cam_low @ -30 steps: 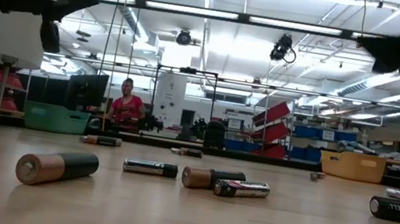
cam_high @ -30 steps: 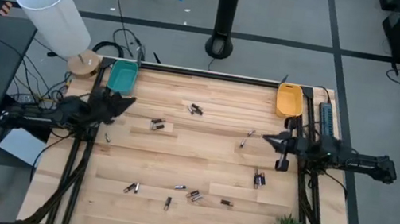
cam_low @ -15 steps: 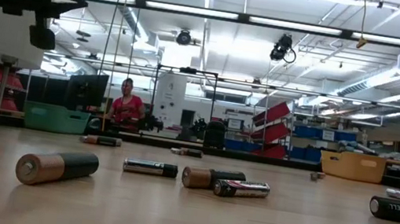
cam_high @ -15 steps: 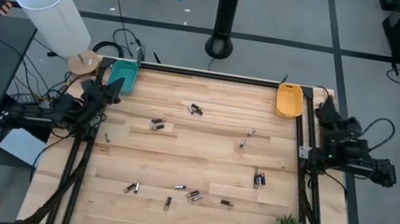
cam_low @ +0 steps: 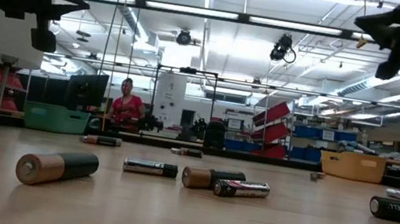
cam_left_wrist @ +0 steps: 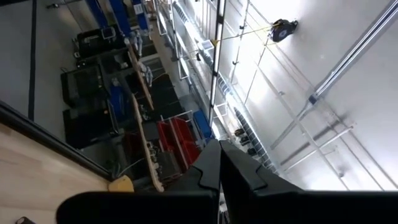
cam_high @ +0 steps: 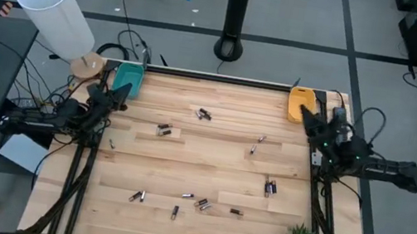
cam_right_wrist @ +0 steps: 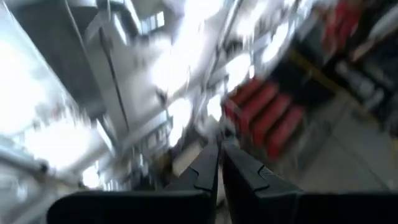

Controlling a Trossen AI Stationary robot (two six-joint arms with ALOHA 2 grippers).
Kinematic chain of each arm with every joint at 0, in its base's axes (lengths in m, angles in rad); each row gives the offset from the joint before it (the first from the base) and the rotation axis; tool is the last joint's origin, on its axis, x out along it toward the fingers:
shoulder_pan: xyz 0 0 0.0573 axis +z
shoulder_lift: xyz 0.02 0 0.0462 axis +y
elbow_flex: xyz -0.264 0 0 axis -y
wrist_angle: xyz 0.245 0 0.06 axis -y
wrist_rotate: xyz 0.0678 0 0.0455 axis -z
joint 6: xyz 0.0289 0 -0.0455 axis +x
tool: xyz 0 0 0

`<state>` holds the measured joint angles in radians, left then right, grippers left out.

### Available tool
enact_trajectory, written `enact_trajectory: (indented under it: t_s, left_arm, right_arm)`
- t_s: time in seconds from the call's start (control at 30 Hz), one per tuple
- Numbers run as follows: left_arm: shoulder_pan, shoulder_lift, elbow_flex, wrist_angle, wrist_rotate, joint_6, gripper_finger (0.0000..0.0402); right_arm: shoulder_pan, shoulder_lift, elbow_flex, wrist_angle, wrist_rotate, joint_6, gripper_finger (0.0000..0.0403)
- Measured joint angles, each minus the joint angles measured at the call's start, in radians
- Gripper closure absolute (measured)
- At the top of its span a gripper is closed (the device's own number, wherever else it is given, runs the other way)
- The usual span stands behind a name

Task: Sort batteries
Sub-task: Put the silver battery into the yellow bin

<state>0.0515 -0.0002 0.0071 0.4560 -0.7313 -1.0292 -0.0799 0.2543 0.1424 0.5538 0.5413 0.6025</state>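
While both of your dark two-finger grippers sit at the table's edges, the small cylindrical batteries (cam_high: 204, 115), dark and silvery, lie scattered over the pale wooden tabletop (cam_high: 209, 163) with nothing touching them. In the high view, you have the left gripper (cam_high: 121, 96) at the upper left of the table, just beside the small teal plastic tray (cam_high: 127, 80). Its fingers are pressed together, as your left wrist view shows, and nothing is between them. Your right gripper (cam_high: 306, 115) is at the upper right of the frame, close to the small orange plastic tray (cam_high: 301, 105); its fingers meet too and grip nothing.

Look across the high view for the cells. One pair lies at upper centre, another (cam_high: 163, 130) left of centre, and a slim one (cam_high: 255, 148) right of centre. A dark pair (cam_high: 270, 187) rests toward the right edge. Along the lower part of the frame you have several more: one pair (cam_high: 136, 196) at lower left, a single cell (cam_high: 175, 212) below centre, a small cluster (cam_high: 201, 204) and one (cam_high: 236, 212) to its right.

From the low view, a copper-and-black cell (cam_low: 57, 167) lies nearest at the lower left, with others in a row across the middle. Both arms hang high in the upper corners. A person in a red top (cam_low: 127, 107) sits far behind the table.
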Motion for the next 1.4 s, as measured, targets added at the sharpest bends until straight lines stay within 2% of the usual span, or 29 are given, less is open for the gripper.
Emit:
enact_trajectory:
  t_s: [0.13, 0.3, 0.43, 0.57, 0.77, 0.87, 0.93, 1.0, 1.2, 1.3, 1.4]
  left_arm:
    - [0.0, 0.0, 0.0, -0.011, 0.001, 0.001, 0.0385]
    - [0.0, 0.0, 0.0, -0.022, -0.03, 0.006, 0.0385]
    - [0.0, 0.0, 0.0, 0.009, -0.095, 0.078, 0.0385]
    - [0.0, 0.0, 0.0, 0.066, -0.112, 0.092, 0.0385]
    - [0.0, 0.004, 0.023, 0.08, -0.027, 0.111, 0.0385]
    - [0.0, 0.025, 0.068, 0.052, 0.034, 0.143, 0.0385]
    - [0.0, 0.06, 0.122, -0.001, 0.061, 0.171, 0.0385]
    - [0.0, 0.105, 0.186, -0.068, 0.077, 0.207, 0.0385]
    - [0.0, 0.275, 0.374, -0.203, 0.141, 0.339, 0.0385]
    - [0.001, 0.362, 0.438, -0.206, 0.143, 0.395, 0.0382]
    - [0.002, 0.437, 0.487, -0.206, 0.129, 0.429, 0.0368]
  right_arm:
    - [0.0, 0.163, 0.133, -0.152, -0.085, 0.07, 0.0373]
    - [-0.019, 0.36, 0.278, -0.173, -0.179, 0.07, 0.0373]
    - [-0.043, 0.487, 0.368, -0.06, -0.275, 0.033, 0.0372]
    - [-0.056, 0.581, 0.428, 0.066, -0.299, 0.032, 0.0371]
    - [-0.083, 0.684, 0.51, 0.168, -0.241, -0.04, 0.0378]
    - [-0.077, 0.725, 0.564, 0.175, -0.269, -0.12, 0.038]
    - [-0.071, 0.753, 0.608, 0.167, -0.348, -0.184, 0.0383]
    - [-0.075, 0.782, 0.68, 0.07, -0.437, -0.264, 0.0388]
    - [-0.119, 0.907, 1.049, -0.751, -0.528, -0.504, 0.0395]
    - [-0.159, 0.988, 1.171, -1.04, -0.536, -0.57, 0.0371]
    - [-0.201, 1.052, 1.198, -1.198, -0.559, -0.597, 0.0327]
